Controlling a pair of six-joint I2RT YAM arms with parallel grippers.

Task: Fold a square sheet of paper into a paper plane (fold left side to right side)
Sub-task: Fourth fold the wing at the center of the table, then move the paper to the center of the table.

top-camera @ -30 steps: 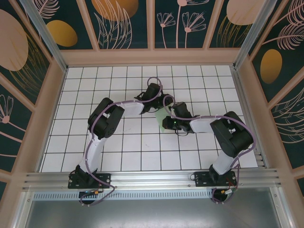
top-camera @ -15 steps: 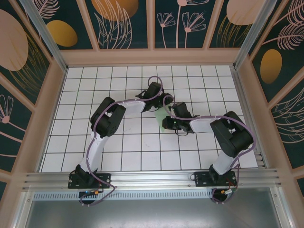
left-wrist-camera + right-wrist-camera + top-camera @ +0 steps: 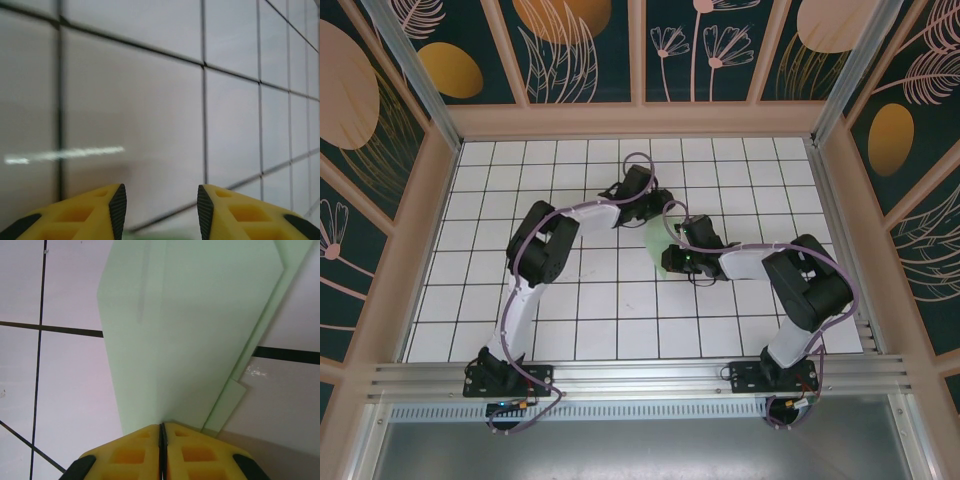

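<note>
The pale mint-green sheet of paper [image 3: 190, 325] lies on the white grid table, folded into a narrow layered shape with a crease down its middle. In the top view the paper [image 3: 658, 243] sits at the table's centre. My right gripper [image 3: 161, 426] is shut, its fingertips touching the paper's near end on the crease; from above the right gripper [image 3: 671, 259] is at the paper's lower right. My left gripper [image 3: 161, 192] is open with nothing between its fingers and hangs over bare tiles. A green strip of paper [image 3: 160, 235] shows just below it. From above the left gripper [image 3: 647, 204] is just beyond the paper's far end.
The white grid table [image 3: 520, 300] is boxed in by wooden walls [image 3: 640, 120] at the back and sides. An aluminium rail [image 3: 640, 375] runs along the near edge by the arm bases. Both forearms crowd the centre.
My left gripper has drawn back up and to the left, away from the paper, with its jaws slightly wider. The right gripper and the paper have stayed put.
</note>
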